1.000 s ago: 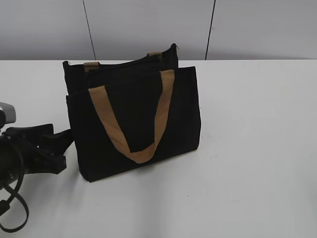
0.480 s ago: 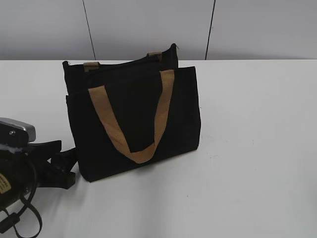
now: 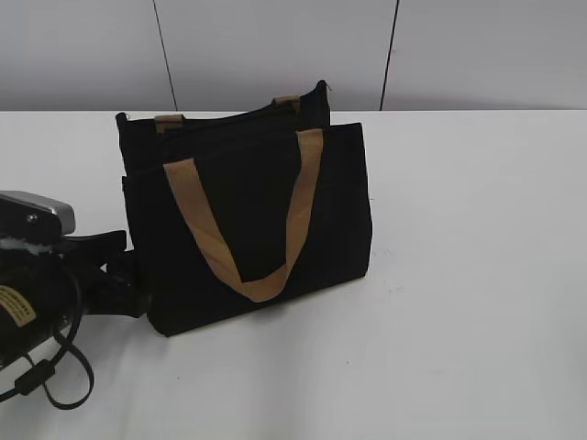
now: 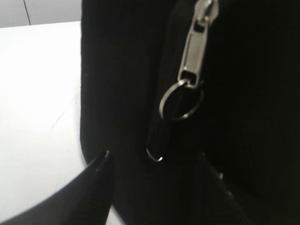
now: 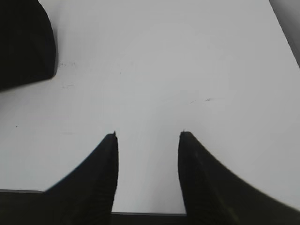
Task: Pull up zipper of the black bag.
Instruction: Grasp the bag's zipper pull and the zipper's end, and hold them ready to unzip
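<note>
Two tan handles show on the black bag in the exterior view. The bag stands upright on the white counter, a little left of the middle. One handle hangs down the front in a long loop. Only the two ends of the other poke up at the top edge. The left arm comes in low from the left side. Its left pincer is right at the bag's lower left edge, and it looks like it touches the fabric. From this side you cannot tell if the pincer is open or closed. The right arm is not seen here.

Next is the left wrist view, very close to the side of the bag. The zipper is small and silver, and it hangs down along a dark zip track near the top of the picture. A round ring dangles from its lower end. The left pincer's two dark fingers are spread apart at the bottom. One finger is over the white counter beside the bag's edge, and the other is hard to see against the black fabric. The ring hangs above the gap between them. Nothing is held.

Last is the right wrist view. The right pincer is open, with its two dark fingers apart above the bare white counter. A corner of the black bag sits in the top left of the picture, well apart from the fingers.
</note>
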Robot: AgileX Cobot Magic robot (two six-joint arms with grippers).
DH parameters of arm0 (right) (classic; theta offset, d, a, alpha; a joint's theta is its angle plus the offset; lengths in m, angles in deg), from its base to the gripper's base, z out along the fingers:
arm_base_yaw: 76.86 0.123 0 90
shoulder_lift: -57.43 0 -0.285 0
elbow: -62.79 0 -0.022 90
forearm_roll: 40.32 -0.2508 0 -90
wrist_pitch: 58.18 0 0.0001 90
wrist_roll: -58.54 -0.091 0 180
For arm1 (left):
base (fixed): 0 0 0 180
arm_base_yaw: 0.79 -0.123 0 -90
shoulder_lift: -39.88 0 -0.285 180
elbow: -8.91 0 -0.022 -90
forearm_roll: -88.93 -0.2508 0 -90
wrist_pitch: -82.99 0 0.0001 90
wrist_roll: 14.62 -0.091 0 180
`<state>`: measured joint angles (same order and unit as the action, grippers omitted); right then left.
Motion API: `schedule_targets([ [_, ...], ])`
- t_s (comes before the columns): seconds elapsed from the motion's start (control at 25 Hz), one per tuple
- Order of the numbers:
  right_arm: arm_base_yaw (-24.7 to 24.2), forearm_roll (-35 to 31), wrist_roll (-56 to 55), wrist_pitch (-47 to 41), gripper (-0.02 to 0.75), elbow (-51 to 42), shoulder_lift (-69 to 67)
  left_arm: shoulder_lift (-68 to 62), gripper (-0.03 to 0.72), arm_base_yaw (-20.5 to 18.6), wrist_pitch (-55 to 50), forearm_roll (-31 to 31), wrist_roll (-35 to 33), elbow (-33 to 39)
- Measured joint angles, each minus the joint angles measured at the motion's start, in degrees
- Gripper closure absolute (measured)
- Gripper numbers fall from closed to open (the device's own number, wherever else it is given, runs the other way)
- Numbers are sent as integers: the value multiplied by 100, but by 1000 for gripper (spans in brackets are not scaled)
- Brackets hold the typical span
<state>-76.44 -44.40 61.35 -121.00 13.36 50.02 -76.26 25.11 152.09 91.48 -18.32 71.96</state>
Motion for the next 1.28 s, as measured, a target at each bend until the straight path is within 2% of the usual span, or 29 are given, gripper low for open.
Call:
schedule_targets([
  [0.36, 0, 0, 0, 0, 404, 0, 0, -6, 276, -177, -121, -460, 0, -485],
  [0.68, 0, 0, 0, 0, 404, 0, 0, -11, 302, -286, -400, -719, 0, -533],
  [0.96, 0, 0, 0, 0, 404, 0, 0, -129, 358, -286, -412, -770, 0, -533],
  [1.28, 0, 0, 0, 0, 404, 0, 0, -129, 477, -286, -318, -788, 0, -533],
])
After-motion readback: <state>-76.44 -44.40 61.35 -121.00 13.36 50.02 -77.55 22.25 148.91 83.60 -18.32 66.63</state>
